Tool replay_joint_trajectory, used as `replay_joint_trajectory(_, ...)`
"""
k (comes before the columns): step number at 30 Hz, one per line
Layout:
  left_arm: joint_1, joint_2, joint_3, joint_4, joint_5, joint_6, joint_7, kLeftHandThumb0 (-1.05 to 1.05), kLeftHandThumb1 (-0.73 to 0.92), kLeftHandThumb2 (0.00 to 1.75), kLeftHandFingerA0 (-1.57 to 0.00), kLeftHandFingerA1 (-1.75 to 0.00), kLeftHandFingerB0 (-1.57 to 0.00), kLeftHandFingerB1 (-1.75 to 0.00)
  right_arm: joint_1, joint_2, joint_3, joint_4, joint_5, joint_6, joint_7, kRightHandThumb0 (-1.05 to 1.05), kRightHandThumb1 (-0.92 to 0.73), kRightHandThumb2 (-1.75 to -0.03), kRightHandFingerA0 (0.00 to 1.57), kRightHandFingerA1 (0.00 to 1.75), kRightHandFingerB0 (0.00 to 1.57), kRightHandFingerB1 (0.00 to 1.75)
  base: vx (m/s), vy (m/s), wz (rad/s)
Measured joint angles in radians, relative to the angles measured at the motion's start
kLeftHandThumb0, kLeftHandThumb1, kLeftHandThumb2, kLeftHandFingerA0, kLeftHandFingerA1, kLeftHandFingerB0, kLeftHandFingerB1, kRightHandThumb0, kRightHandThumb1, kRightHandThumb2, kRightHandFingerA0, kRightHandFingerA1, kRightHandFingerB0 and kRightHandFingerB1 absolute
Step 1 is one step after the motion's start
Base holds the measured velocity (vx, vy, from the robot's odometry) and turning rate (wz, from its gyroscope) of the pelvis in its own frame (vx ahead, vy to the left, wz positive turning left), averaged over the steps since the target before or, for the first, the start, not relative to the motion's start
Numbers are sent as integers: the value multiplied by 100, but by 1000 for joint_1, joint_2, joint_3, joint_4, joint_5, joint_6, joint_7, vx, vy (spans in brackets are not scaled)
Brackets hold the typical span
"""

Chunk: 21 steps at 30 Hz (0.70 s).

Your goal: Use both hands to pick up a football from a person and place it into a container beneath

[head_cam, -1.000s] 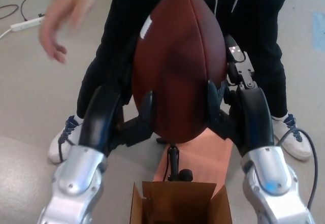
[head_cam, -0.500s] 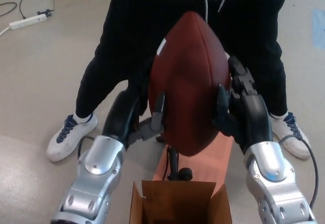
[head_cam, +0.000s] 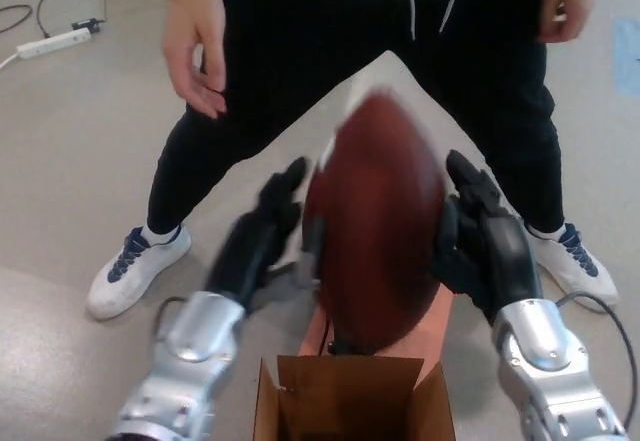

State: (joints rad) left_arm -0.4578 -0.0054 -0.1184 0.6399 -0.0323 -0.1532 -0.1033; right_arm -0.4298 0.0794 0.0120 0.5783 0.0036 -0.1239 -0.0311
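Note:
A brown football [head_cam: 378, 221] stands on end, blurred by motion, directly above the open cardboard box [head_cam: 300, 369] at the bottom edge. My left hand [head_cam: 262, 236] is at its left side, one finger raised and the thumb against the leather. On the ball's right side lies my right hand [head_cam: 480, 236], fingers nearly straight. The ball is between both hands, not clamped. The ball's lower tip hides part of what lies behind the box.
A person in black trousers [head_cam: 250, 111] stands just beyond, legs spread, white shoes [head_cam: 135, 266] either side. Their hands [head_cam: 197, 46] hang free by their hips. A pinkish board [head_cam: 440, 316] lies behind the box. A power strip [head_cam: 55, 41] lies far left.
The ball has come down and toward me between my hands, nearer the box. The person's hands have left the ball and dropped to their sides. My left hand's fingers have spread.

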Motion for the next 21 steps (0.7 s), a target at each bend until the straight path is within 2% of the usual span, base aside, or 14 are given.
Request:
replay_joint_trajectory(1, -2, 20, 15, 17, -2, -3, -4, -76, 83, 114, 0, -17, 0, -16, -2, -11, -10, 16, 1, -4, 1, -80, -86, -113, 5, 24, 5, 17, 0, 0, 0)
replay_joint_trajectory(2, -6, 67, 52, 62, -6, -11, -12, -75, 84, 116, 0, -18, 0, -17, -2, -39, -31, 49, 3, -10, 4, -81, -84, -112, 7, 25, 7, 18, 0, 0, 0)
replay_joint_trajectory(3, -7, 80, 62, 77, -8, -13, -14, -75, 84, 116, 0, -18, 0, -17, -2, -48, -38, 59, 4, -11, 4, -81, -84, -112, 7, 25, 7, 18, 0, 0, 0)
replay_joint_trajectory(4, -12, 131, 100, 127, -13, -20, -19, -77, 81, 99, 0, -7, 0, -9, -2, -78, -61, 89, 6, -18, 7, -81, -83, -111, 7, 24, 6, 17, 0, 0, 0)
replay_joint_trajectory(5, -14, 157, 120, 154, -16, -22, -22, -84, 89, 115, 0, -13, 0, -9, -2, -93, -74, 104, 8, -22, 8, -81, -82, -110, 7, 24, 6, 18, 0, 0, 0)
replay_joint_trajectory(10, -17, 314, 263, 313, -50, -60, -57, -79, 82, 116, 0, -16, 0, -16, 0, -180, -163, 188, 31, -58, 28, -79, -81, -110, 7, 30, 7, 22, 0, 0, 0)
replay_joint_trajectory(13, -18, 359, 318, 385, -68, -93, -83, -86, 86, 116, 0, -12, 0, -11, 2, -210, -179, 232, 35, -84, 33, -80, -81, -110, 8, 32, 7, 22, 0, 0, 0)
replay_joint_trajectory(16, -18, 364, 340, 429, -73, -125, -113, -84, 84, 114, 0, -17, 0, -14, 3, -212, -171, 261, 30, -109, 35, -81, -81, -111, 8, 34, 8, 22, 0, 0, 0)
replay_joint_trajectory(17, -19, 364, 341, 434, -73, -129, -117, -72, 80, 113, 0, -24, -3, -22, 3, -212, -169, 264, 29, -112, 35, -70, -76, -112, 3, 38, 2, 27, 0, 0, 0)
replay_joint_trajectory(18, -19, 364, 345, 446, -73, -138, -125, -72, 80, 113, 0, -24, -3, -22, 3, -212, -163, 275, 26, -122, 35, -70, -76, -112, 3, 38, 2, 27, 0, 0, 0)
replay_joint_trajectory(19, -21, 364, 347, 456, -73, -146, -131, -73, 82, 114, 0, -22, 0, -20, 3, -212, -157, 282, 23, -129, 35, -76, -92, -72, 10, 26, 5, 20, 0, 0, 0)
replay_joint_trajectory(20, -21, 364, 349, 460, -73, -149, -134, -73, 82, 114, 0, -22, 0, -20, 3, -212, -154, 285, 22, -132, 35, -71, -76, -112, 3, 38, 2, 26, 0, 0, 0)
replay_joint_trajectory(21, -22, 364, 350, 467, -73, -155, -138, -78, 82, 114, 0, -22, 0, -18, 2, -212, -151, 289, 20, -137, 35, -80, -81, -110, 8, 35, 7, 20, 0, 0, 0)
